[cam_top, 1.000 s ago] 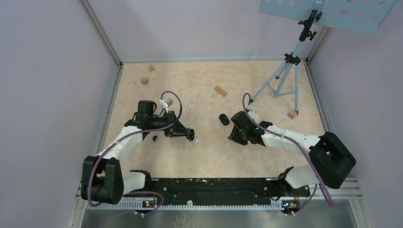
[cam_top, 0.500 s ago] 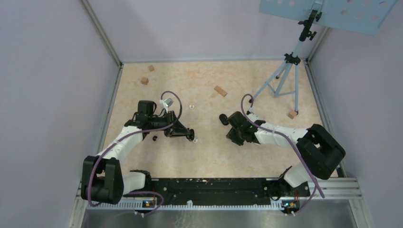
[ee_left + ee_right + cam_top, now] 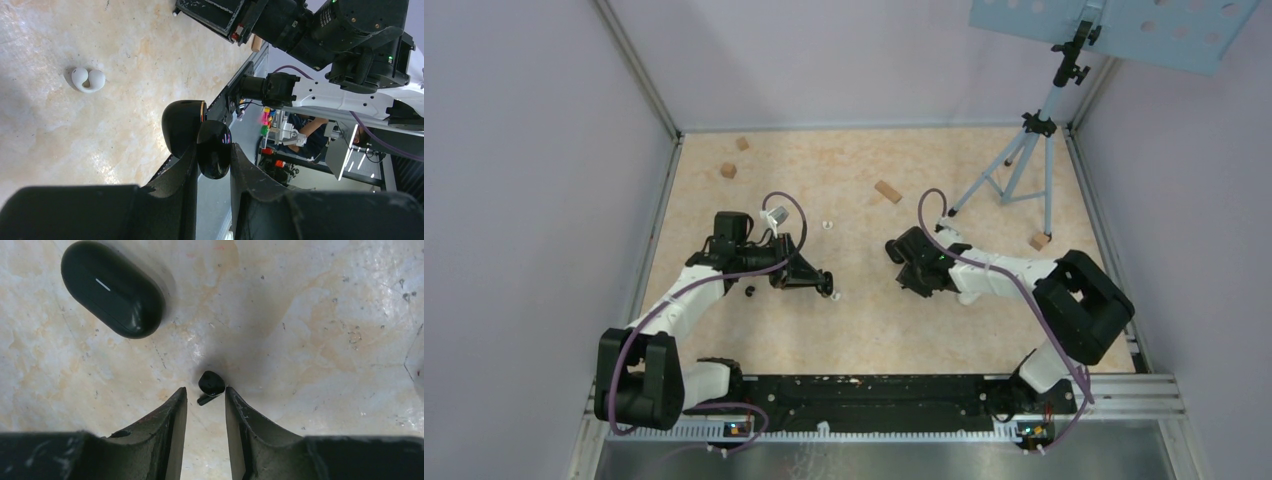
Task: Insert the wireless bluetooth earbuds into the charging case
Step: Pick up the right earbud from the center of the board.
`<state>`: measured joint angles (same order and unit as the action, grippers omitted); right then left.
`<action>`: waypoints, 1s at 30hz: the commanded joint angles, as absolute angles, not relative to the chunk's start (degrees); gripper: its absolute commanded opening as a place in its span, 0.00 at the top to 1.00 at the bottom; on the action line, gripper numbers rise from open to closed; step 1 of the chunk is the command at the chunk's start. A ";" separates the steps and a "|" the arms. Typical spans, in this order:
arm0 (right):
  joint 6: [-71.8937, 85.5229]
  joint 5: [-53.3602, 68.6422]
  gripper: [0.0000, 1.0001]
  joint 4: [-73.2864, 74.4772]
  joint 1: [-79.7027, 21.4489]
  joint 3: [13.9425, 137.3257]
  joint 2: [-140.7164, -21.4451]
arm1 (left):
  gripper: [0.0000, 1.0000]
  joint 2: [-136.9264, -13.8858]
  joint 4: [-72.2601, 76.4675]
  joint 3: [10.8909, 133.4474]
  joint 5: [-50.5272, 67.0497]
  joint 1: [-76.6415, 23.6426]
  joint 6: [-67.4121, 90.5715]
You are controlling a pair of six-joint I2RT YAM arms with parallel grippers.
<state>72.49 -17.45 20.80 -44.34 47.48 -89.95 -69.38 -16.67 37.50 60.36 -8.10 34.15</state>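
Left jaws clamped on the open black charging case [image 3: 182, 122]; black earbud [image 3: 211, 382] sits between my right jaws' tips, can't tell if pinched, so a slack hold could drop it short of the socket.

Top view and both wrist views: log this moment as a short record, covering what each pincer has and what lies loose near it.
left pincer: shut on the open case, black, its two halves apart
right pincer: black earbud between its tips; cannot tell if gripped
near left pincer: white earbud lying on the table
near right pincer: closed case, black, on the table, apart from the black earbud
task state: black earbud not yet in a case
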 commanded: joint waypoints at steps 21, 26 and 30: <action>50.65 -20.92 0.63 27.16 -45.62 56.83 -95.73 | 1.00 -66.98 -12.75 37.09 60.77 -8.70 36.12; 51.65 -20.64 0.65 26.80 -46.45 57.73 -97.44 | 1.00 -66.82 -12.98 37.42 60.99 -8.70 36.01; 51.77 -21.02 0.67 27.22 -46.57 58.76 -98.50 | 1.00 -66.94 -13.24 37.74 61.02 -8.70 35.80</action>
<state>51.57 -19.86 26.72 -45.98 56.36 -96.79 -68.38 -14.98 37.26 60.36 -8.43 36.07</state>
